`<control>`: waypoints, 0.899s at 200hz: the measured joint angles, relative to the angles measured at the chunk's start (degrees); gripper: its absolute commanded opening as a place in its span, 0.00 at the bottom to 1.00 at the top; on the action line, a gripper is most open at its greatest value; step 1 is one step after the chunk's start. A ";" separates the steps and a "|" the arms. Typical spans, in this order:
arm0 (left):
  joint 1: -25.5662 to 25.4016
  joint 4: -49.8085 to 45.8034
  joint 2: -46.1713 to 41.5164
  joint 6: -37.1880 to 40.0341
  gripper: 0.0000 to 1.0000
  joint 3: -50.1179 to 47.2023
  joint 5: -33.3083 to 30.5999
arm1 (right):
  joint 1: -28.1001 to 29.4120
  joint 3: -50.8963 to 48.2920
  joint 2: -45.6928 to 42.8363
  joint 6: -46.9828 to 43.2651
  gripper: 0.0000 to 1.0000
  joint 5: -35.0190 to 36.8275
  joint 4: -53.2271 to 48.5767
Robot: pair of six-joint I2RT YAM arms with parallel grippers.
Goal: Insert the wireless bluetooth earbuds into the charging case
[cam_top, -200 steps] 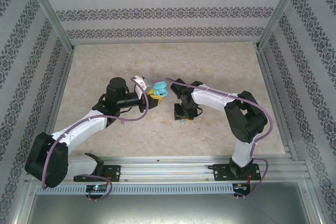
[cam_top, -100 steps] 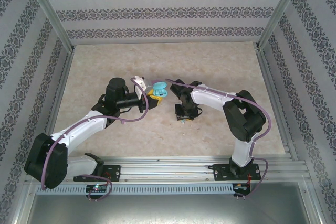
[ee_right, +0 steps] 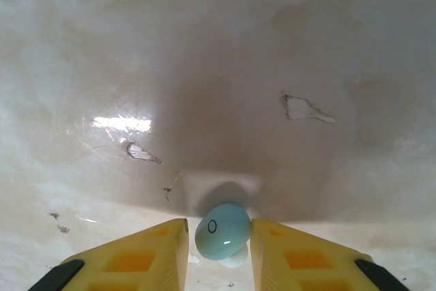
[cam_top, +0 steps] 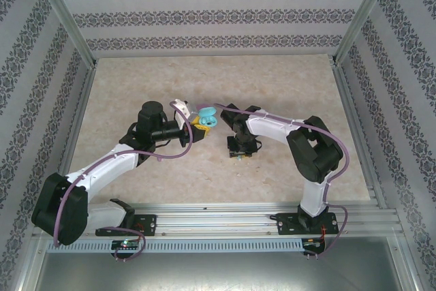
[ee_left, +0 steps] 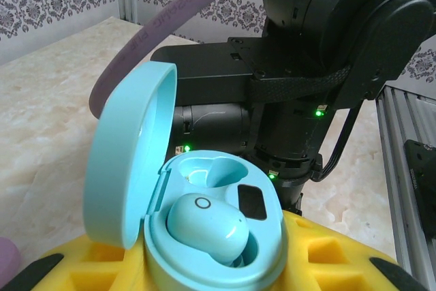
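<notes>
My left gripper [cam_top: 201,122] is shut on a light blue charging case [ee_left: 225,250], held above the table's middle between its yellow fingers [ee_left: 334,260]. The case's lid [ee_left: 126,161] stands open to the back. One blue earbud [ee_left: 204,226] sits in the near slot, and the far slot [ee_left: 214,172] is empty. Just to the right, my right gripper [cam_top: 238,155] points down at the table. Its yellow fingers [ee_right: 300,257] are closing on a second blue earbud [ee_right: 223,231], low over the marble surface [ee_right: 218,86].
The right arm's black wrist [ee_left: 306,66] looms close to the right of the open case. Patterned walls and aluminium posts [cam_top: 68,25] fence the table on three sides. A metal rail [cam_top: 218,216] runs along the near edge. Bare marble lies behind both grippers.
The right jaws have narrowed onto the blue earbud, and the right arm's elbow has shifted slightly left. The left arm and the case have stayed put.
</notes>
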 measured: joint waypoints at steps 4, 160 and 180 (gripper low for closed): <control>0.00 -0.02 0.00 0.00 0.13 0.00 -0.02 | 0.00 0.02 0.13 -0.02 0.30 0.00 0.00; -0.02 -0.81 -0.11 -0.07 0.13 -0.02 0.48 | -0.55 -3.39 -18.45 0.28 0.10 -1.73 5.09; -0.02 1.33 -0.11 -1.11 0.13 -0.11 1.09 | -0.55 -4.13 -27.02 0.70 0.09 -2.19 8.00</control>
